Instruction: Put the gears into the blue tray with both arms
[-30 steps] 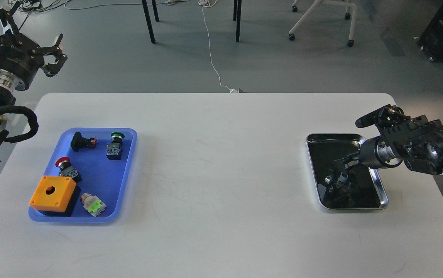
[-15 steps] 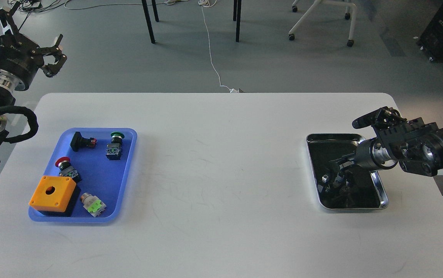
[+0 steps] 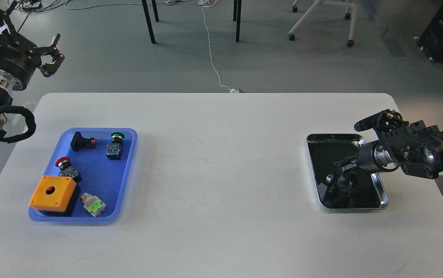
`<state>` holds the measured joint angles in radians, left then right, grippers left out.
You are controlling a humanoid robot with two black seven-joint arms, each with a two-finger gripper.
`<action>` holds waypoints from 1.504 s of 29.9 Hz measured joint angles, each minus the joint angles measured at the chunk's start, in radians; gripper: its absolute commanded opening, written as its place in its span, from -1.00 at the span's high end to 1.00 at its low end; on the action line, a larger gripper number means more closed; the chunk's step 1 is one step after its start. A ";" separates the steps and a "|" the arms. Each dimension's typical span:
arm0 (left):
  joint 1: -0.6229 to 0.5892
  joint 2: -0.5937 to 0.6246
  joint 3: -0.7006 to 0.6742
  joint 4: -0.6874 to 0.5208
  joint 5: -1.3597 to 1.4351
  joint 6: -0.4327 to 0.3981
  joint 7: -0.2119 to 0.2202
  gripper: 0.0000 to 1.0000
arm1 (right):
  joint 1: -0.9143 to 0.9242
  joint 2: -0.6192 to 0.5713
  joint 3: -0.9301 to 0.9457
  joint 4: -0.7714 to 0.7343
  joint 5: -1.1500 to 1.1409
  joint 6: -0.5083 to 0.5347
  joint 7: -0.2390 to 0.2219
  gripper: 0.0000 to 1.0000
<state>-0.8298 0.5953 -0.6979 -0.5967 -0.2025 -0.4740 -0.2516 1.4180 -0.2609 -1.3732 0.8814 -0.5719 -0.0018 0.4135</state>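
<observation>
The blue tray point(image 3: 103, 175) lies on the left side of the white table and holds push-button switches and an orange box. My right gripper point(image 3: 340, 174) reaches from the right, low over the shiny silver tray point(image 3: 333, 135). Its dark fingers merge with the tray's black mirror-like bottom and their own reflection, so their state is unclear. I cannot make out any gears against that dark bottom. My left gripper point(image 3: 51, 56) hangs raised off the table's far left corner, well behind the blue tray, with its fingers spread and nothing between them.
The orange box with a round hole point(image 3: 52, 193) fills the blue tray's near left corner, with several switches point(image 3: 113, 146) around it. Between the two trays lies bare white table point(image 3: 221, 170). Chair and table legs stand on the floor behind.
My right gripper has shifted slightly over the silver tray. My left gripper has drifted very slightly to the left.
</observation>
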 measured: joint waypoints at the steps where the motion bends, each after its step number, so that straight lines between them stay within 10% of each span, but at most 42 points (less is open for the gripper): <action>1: 0.000 0.000 0.000 0.000 0.000 0.000 0.000 -0.97 | -0.003 0.000 0.001 -0.001 0.000 0.000 0.000 0.18; 30: 0.000 0.006 0.000 0.002 0.000 0.000 0.000 -0.97 | 0.214 -0.001 0.120 0.146 -0.001 -0.017 0.005 0.51; 45: -0.002 0.028 0.007 0.004 0.007 0.001 0.005 -0.97 | 0.149 0.259 0.302 0.218 -0.003 -0.283 0.070 0.52</action>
<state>-0.8313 0.6233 -0.6911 -0.5924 -0.1956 -0.4725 -0.2469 1.5668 -0.0015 -1.0709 1.0990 -0.5749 -0.2843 0.4836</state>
